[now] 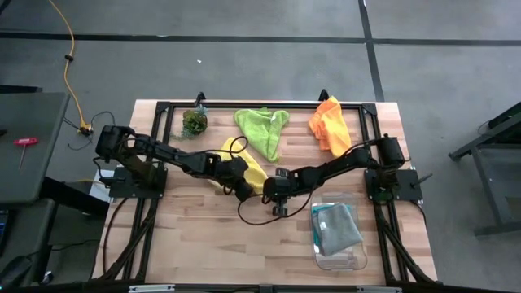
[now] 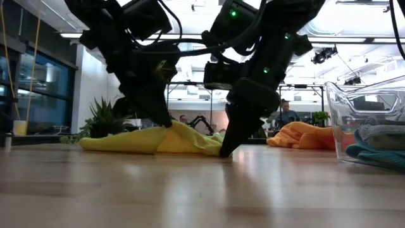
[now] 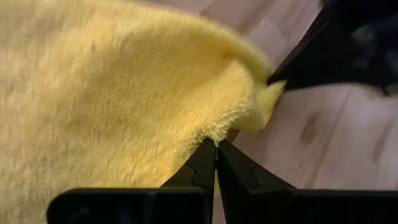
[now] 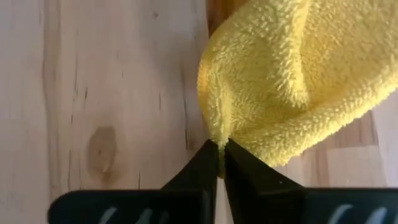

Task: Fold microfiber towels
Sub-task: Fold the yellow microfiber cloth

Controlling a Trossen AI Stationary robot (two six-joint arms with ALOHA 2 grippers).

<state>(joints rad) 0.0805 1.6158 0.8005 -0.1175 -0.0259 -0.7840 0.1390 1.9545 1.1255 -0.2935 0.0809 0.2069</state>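
The yellow towel (image 1: 248,167) lies mid-table, bunched. One edge is pinched by the left gripper (image 3: 216,149) — fingers clenched on the pile. A corner is clamped by the right gripper (image 4: 222,149) — pressed to the table (image 1: 203,244).

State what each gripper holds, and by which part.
Both hold the yellow towel. The left gripper pinches its edge; the right gripper pinches a bunched fold at its corner. Both sets of jaws are shut on the cloth.

Yellow towel (image 1: 248,167) bunched mid-table, lime towel (image 1: 262,129), orange towel (image 1: 330,122) behind
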